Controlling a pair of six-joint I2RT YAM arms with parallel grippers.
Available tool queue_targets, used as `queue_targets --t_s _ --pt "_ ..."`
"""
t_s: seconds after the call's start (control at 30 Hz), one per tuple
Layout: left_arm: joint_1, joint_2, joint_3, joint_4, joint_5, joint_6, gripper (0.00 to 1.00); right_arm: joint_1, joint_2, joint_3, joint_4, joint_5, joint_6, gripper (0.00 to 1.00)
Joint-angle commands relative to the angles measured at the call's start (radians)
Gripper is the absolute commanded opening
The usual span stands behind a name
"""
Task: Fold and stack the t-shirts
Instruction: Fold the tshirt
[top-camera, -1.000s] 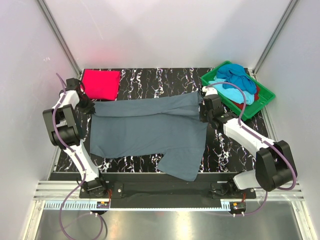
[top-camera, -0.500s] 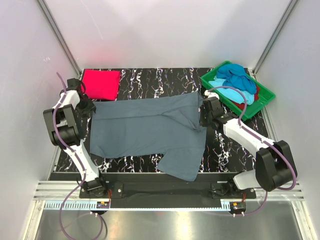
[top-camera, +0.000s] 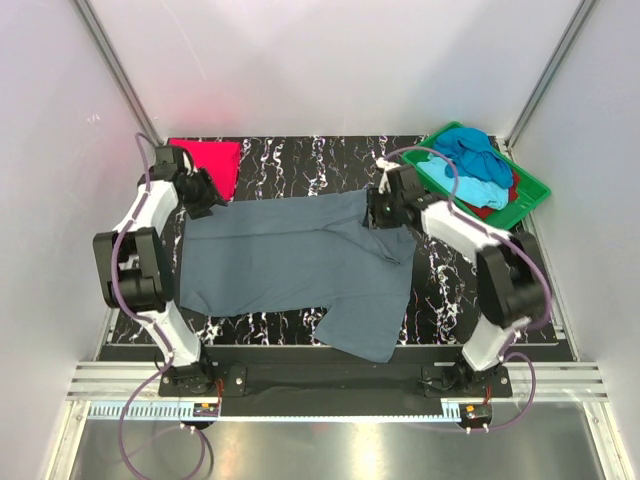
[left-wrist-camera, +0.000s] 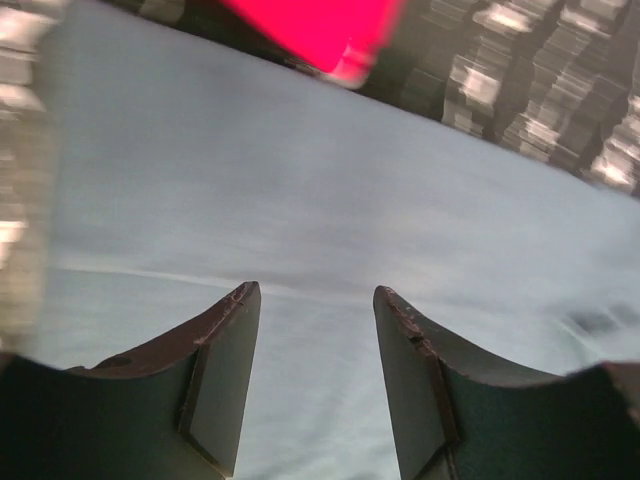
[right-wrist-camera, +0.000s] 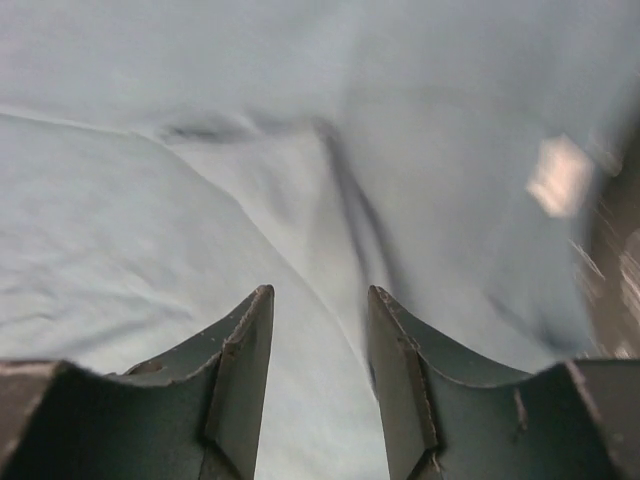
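Note:
A slate grey-blue t-shirt (top-camera: 300, 260) lies spread across the black marbled table, one sleeve hanging toward the near edge. My left gripper (top-camera: 205, 196) hovers open over its far left corner, nothing between the fingers; in the left wrist view the left gripper (left-wrist-camera: 315, 295) looks down on grey cloth (left-wrist-camera: 300, 200). My right gripper (top-camera: 378, 212) is open above the far right corner; the right gripper (right-wrist-camera: 318, 292) shows creased grey cloth (right-wrist-camera: 250, 180) below. A folded red-pink t-shirt (top-camera: 212, 160) lies at the far left, also seen as the red-pink shirt (left-wrist-camera: 310, 30).
A green tray (top-camera: 533, 192) at the far right holds a dark blue shirt (top-camera: 468, 148), a turquoise shirt (top-camera: 470, 186) and a red shirt (top-camera: 500, 207) in a heap. White walls and metal posts enclose the table on three sides.
Both grippers have opened and let go of the grey-blue shirt's far edge, which now lies flat. The left gripper moved farther back and right, the right one back and left.

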Motion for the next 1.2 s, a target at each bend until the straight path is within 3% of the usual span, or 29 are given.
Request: queue_targets --t_s 0.0,0.07,0.33,0.77,1.17 --pt "0.021 -0.109 -0.06 0.096 0.137 -0.064 0.55 -0.024 0.15 0.143 0.012 -0.28 -0.099 0.5" --pt "0.027 -0.142 -0.09 0.119 0.136 -0.079 0.56 -0.034 0.24 0.19 -0.002 -0.364 -0.114 0.54" --pt "0.044 -0.204 -0.153 0.167 0.128 -0.105 0.55 -0.032 0.362 0.324 -0.031 -0.341 -0.209 0.65" --pt "0.058 -0.169 -0.148 0.193 0.163 -0.13 0.53 -0.031 0.42 0.352 -0.066 -0.338 -0.226 0.64" --pt "0.061 -0.184 -0.145 0.199 0.16 -0.125 0.52 0.04 0.38 0.324 -0.065 -0.271 -0.224 0.63"
